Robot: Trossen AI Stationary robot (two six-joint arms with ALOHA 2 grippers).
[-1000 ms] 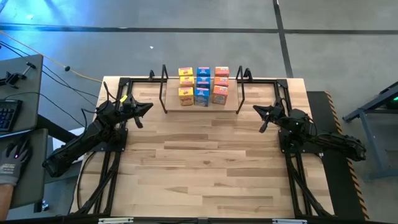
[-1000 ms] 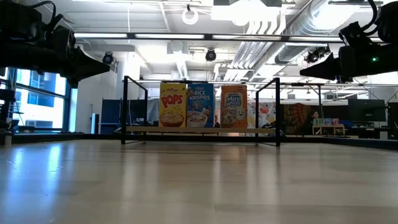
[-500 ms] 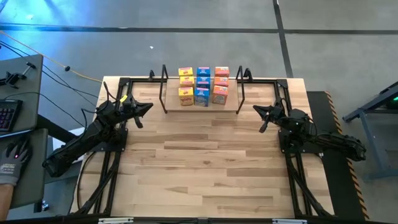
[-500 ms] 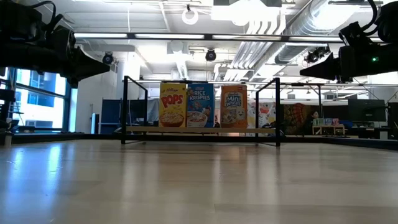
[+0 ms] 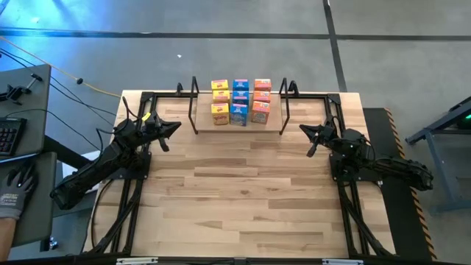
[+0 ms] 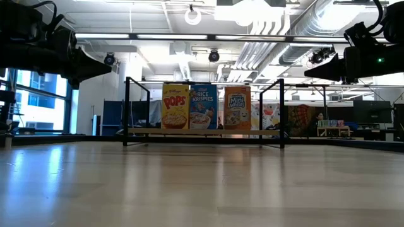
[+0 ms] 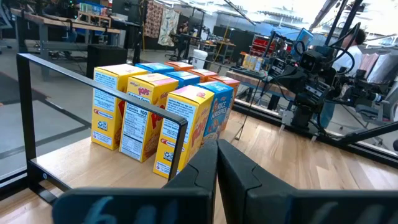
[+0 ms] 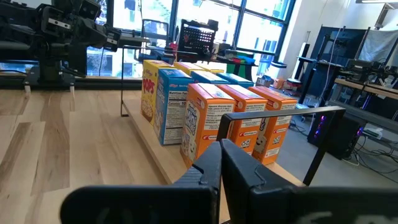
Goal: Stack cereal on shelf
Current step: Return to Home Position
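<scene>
1. Nine cereal boxes (image 5: pixel 240 101) stand on the shelf (image 5: pixel 239 128) at the far edge of the tabletop (image 5: pixel 235 191). They form three files: yellow on the left, blue in the middle, orange on the right.
2. Nothing has shifted over the last second, neither boxes nor arms. We judge the stacking done and both arms at home, or nearly so.
3. Our left pincer (image 5: pixel 174 125) hovers off the shelf's left end, fingers pressed together and gripping nothing.
4. Our right pincer (image 5: pixel 303 130) hovers off the right end, likewise closed and empty.
5. We see no box off the shelf.
6. A person's gloved hand (image 5: pixel 16 193) rests beyond the tabletop's left edge, well apart from the shelf. Only the shelf's wire loops (image 5: pixel 195 103) stand between the pincers and the boxes.
</scene>
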